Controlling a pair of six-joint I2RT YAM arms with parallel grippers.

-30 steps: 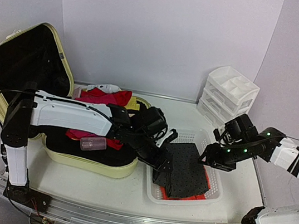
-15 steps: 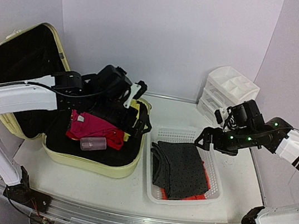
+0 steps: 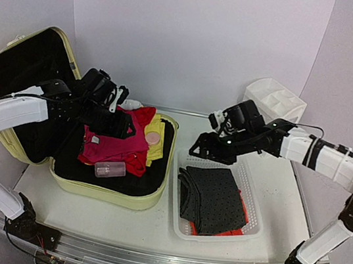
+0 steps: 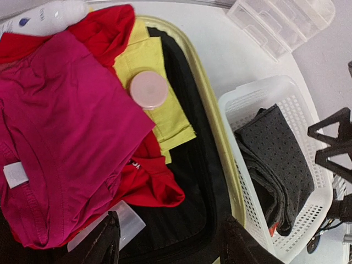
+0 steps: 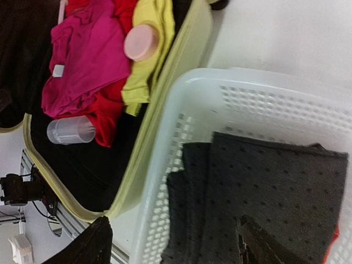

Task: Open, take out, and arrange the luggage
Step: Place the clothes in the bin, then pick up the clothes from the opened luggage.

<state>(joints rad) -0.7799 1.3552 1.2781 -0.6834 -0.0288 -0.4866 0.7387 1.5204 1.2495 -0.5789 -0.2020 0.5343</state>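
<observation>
A pale yellow-green luggage [image 3: 104,193] lies open on the left of a white table [image 3: 149,224], its black-lined lid propped up at the far left. Just right of it sits a white mesh basket [image 5: 264,93], and at the far right stands a white drawer organizer [image 3: 273,106].

A folded dark dotted cloth [image 3: 213,197] fills the basket, with a sliver of red under it. Inside the luggage lie a magenta garment [image 4: 60,126], a red one [image 4: 157,184] and a yellow one [image 4: 159,115]. A round pink lid [image 4: 149,89] rests on the yellow one. A clear bottle [image 3: 110,169] lies at the near edge of the clothes, and a white bottle [image 4: 49,11] at the far edge.

The left gripper [image 4: 171,236] hovers over the luggage's contents with its fingers spread and empty. The right gripper [image 5: 173,239] hangs over the basket's far-left part — also spread, holding nothing.
</observation>
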